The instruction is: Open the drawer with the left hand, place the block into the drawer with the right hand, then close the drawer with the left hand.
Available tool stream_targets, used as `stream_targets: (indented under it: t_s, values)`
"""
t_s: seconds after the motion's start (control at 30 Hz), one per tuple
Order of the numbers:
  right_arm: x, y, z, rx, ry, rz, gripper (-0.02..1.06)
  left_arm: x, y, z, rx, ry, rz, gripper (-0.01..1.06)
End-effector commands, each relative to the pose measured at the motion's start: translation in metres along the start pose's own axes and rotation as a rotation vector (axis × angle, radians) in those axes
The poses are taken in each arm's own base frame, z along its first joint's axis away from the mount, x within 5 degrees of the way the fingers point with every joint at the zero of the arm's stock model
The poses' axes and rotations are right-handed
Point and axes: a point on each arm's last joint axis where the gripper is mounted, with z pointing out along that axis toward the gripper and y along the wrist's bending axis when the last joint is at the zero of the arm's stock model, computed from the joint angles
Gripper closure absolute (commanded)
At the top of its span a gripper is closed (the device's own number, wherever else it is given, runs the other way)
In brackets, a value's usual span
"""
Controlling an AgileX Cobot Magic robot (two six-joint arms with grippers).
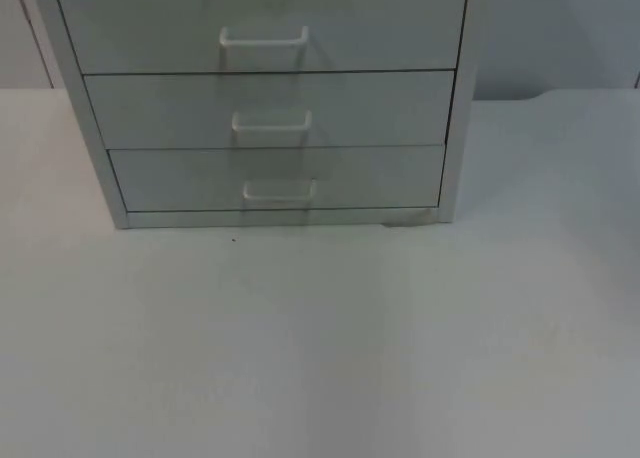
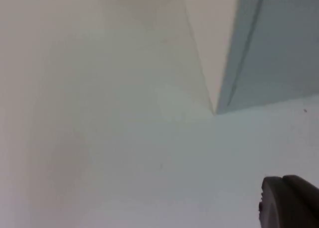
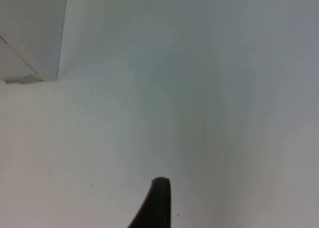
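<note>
A pale grey drawer cabinet [image 1: 452,128] stands at the back of the white table [image 1: 320,358]. Its top drawer [image 1: 140,28], middle drawer [image 1: 150,108] and bottom drawer [image 1: 170,178] are all shut flush. Each carries a white bar handle; the bottom handle [image 1: 279,190] is the nearest. My left gripper [image 2: 289,205] hangs over bare table beside the cabinet's front left corner [image 2: 269,54]. My right gripper [image 3: 157,203] is above bare table, off the cabinet's front right corner [image 3: 30,34].
A grey partition wall [image 1: 560,28] closes the table behind and beside the cabinet. A small brownish smudge [image 1: 410,218] marks the table at the cabinet's front right foot. White table top stretches in front of the cabinet.
</note>
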Motion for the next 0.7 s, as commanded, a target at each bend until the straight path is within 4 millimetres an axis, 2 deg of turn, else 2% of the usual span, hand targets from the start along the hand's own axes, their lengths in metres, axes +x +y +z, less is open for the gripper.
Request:
stream_targets:
  t_s: [0.0, 0.23, 0.3, 0.4, 0.43, 0.57, 0.6, 0.67]
  values:
    - [0.0, -0.001, -0.002, 0.001, -0.012, -0.007, 0.25, 0.002, 0.005, -0.015, 0.017, -0.039, -0.057, 1.05]
    - [-0.002, 0.0, -0.002, -0.002, -0.034, -0.015, 0.25, 0.007, 0.004, -0.039, 0.022, -0.081, -0.057, 1.05]
    - [-0.002, 0.0, -0.005, -0.007, -0.044, -0.028, 0.25, 0.011, 0.002, -0.051, 0.021, -0.125, -0.058, 1.05]
    - [-0.002, 0.0, -0.021, -0.021, -0.109, -0.031, 0.25, 0.026, -0.002, -0.068, 0.034, -0.224, -0.077, 1.05]
    - [-0.002, 0.0, -0.021, -0.021, -0.109, -0.031, 0.25, 0.026, -0.002, -0.068, 0.034, -0.224, -0.077, 1.05]
    - [0.005, -0.002, -0.051, -0.027, -0.217, -0.038, 0.25, 0.059, -0.006, -0.082, 0.024, -0.364, -0.088, 1.05]
    - [0.005, -0.002, -0.051, -0.027, -0.217, -0.038, 0.25, 0.059, -0.006, -0.082, 0.024, -0.364, -0.088, 1.05]
    - [0.015, -0.003, -0.064, -0.034, -0.279, -0.04, 0.25, 0.074, -0.009, -0.093, 0.029, -0.434, -0.097, 1.05]
